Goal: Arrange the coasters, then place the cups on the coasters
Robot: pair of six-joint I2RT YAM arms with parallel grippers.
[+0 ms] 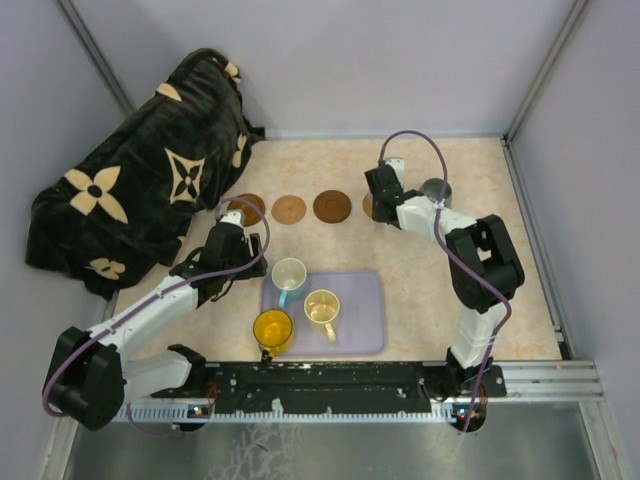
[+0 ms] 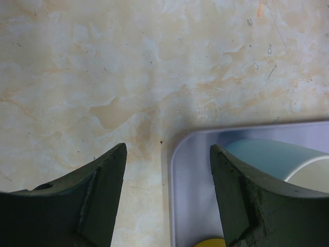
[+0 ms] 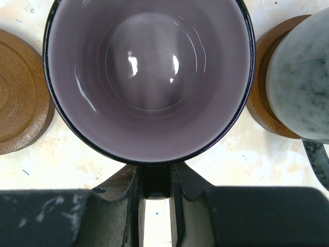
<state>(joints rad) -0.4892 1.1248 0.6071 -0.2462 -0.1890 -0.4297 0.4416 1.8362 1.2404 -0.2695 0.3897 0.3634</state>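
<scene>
Three bare brown coasters (image 1: 289, 209) lie in a row at the back, and the edge of another (image 1: 369, 206) shows beside my right gripper (image 1: 381, 196). In the right wrist view that gripper (image 3: 156, 177) is shut on the handle of the mauve-purple cup (image 3: 149, 77), which hides whatever is under it. The cup sits between a bare coaster (image 3: 20, 92) and the grey-green cup (image 3: 303, 82), which stands on its own coaster (image 3: 264, 92). My left gripper (image 1: 245, 258) (image 2: 167, 148) hangs open and empty over the tray's corner. White-and-blue (image 1: 289, 275), cream (image 1: 322, 308) and yellow (image 1: 272, 328) cups stand nearby.
The lavender tray (image 1: 365, 320) (image 2: 190, 175) lies near the front middle with the white-and-blue cup (image 2: 277, 157) just right of my left fingers. A black blanket with tan flowers (image 1: 140, 200) is heaped at the back left. Walls close in the table.
</scene>
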